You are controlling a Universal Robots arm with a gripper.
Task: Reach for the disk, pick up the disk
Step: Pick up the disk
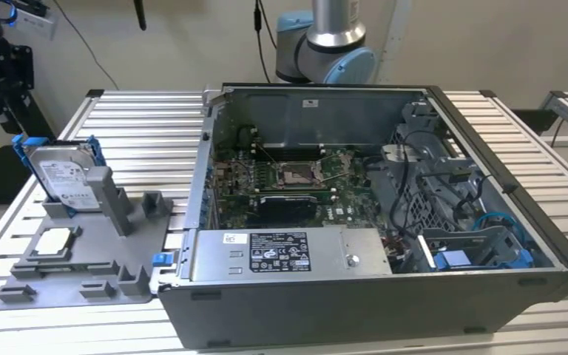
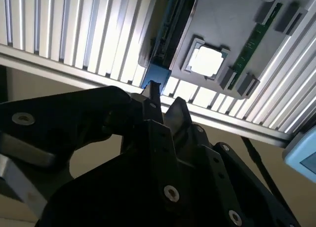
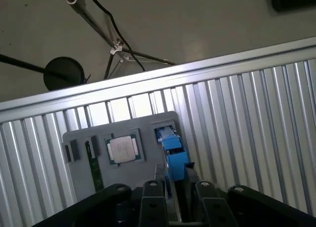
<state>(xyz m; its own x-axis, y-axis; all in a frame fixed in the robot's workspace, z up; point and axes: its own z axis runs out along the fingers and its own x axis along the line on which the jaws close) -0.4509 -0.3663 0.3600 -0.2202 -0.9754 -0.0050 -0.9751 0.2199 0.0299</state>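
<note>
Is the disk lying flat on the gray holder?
No, in the exterior view the disk stands upright on its edge in a slot of the gray holder.

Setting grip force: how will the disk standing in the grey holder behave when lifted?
The disk looks metal-cased, so it is probably rigid and fairly heavy for its size. Its blue frame seems to be smooth plastic, possibly slippery. Standing upright in the grey holder, it may tip if nudged sideways.

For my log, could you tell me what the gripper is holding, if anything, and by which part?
Nothing: the gripper is open, clear of the disk standing in its gray holder.
</note>
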